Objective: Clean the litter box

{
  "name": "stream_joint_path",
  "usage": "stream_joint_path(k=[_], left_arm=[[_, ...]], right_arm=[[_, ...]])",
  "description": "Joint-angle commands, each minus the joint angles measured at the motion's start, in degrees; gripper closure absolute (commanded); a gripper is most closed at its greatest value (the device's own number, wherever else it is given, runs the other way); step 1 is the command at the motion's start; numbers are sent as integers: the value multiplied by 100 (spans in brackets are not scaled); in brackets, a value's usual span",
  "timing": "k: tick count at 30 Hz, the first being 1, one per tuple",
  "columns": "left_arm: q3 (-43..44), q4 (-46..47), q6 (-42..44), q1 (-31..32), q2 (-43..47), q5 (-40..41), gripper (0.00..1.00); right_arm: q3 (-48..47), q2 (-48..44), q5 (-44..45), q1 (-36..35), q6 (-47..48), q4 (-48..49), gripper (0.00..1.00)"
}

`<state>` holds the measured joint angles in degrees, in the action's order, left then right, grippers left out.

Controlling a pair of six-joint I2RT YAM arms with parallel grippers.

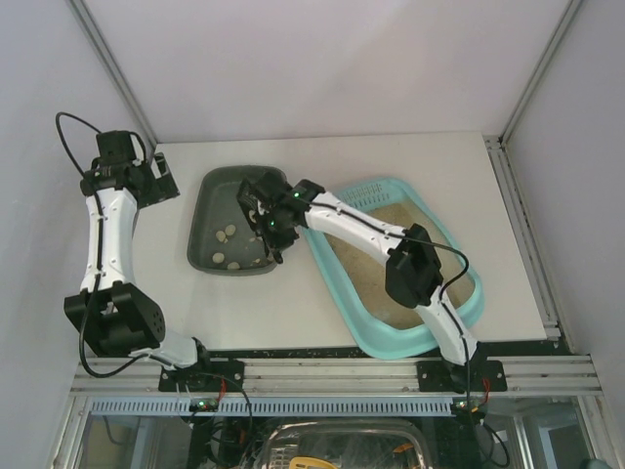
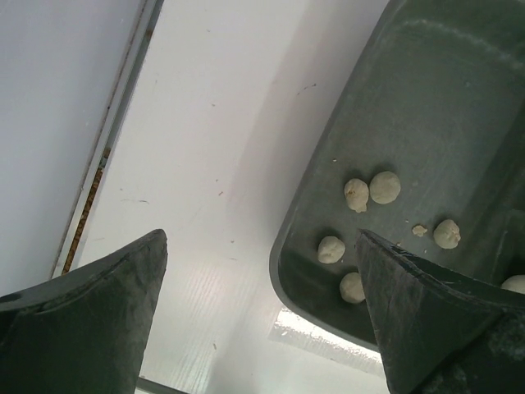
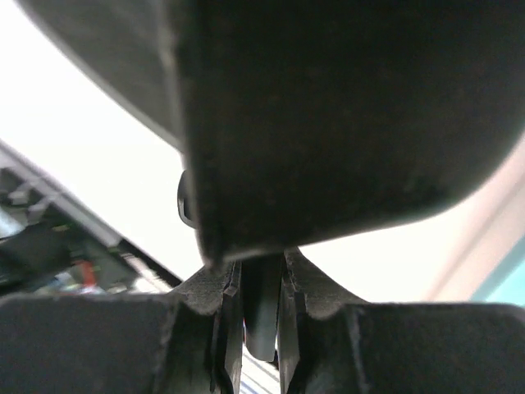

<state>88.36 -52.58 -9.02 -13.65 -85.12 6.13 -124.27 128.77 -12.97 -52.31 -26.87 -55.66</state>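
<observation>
The turquoise litter box (image 1: 467,293) with tan litter (image 1: 386,259) lies at the right of the table. My right gripper (image 1: 266,227) reaches left of it, over the dark grey-green tray (image 1: 207,200). In the right wrist view this gripper (image 3: 262,279) is shut on the dark handle (image 3: 262,324) of a dark scoop (image 3: 344,115) that fills the upper view. Several pale clumps (image 1: 227,234) lie in the grey tray. My left gripper (image 1: 156,183) is open and empty at the back left; the left wrist view shows the tray's corner (image 2: 443,107) and clumps (image 2: 384,187).
White walls and metal frame posts (image 1: 117,68) close in the table at the back and sides. A metal rail (image 1: 342,376) runs along the near edge. The grey tray and the litter box lie side by side, with a gap between them.
</observation>
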Motion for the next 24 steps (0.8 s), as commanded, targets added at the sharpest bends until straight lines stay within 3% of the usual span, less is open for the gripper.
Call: stream_joint_path(k=[1,6,17,21,24], left_arm=[[-149,354,63,-31,285,105,0],[-184,425,105,-34,200,27,0],[-150,340,-47,-37,77,-220,0],[-185,340,-74,-33,107,-230,0],[-220,340,-118,-33,119,-211,0]], right_arm=[[-291,66,2234,-496,916,-662,100],[-287,194,3330,-869,1077,-799,100],[-183,-124,3684,-1024,930,-786,100],[46,-922,2932,-755,520,-738,100],[1280,-2263,1862,-316,299,-5,100]])
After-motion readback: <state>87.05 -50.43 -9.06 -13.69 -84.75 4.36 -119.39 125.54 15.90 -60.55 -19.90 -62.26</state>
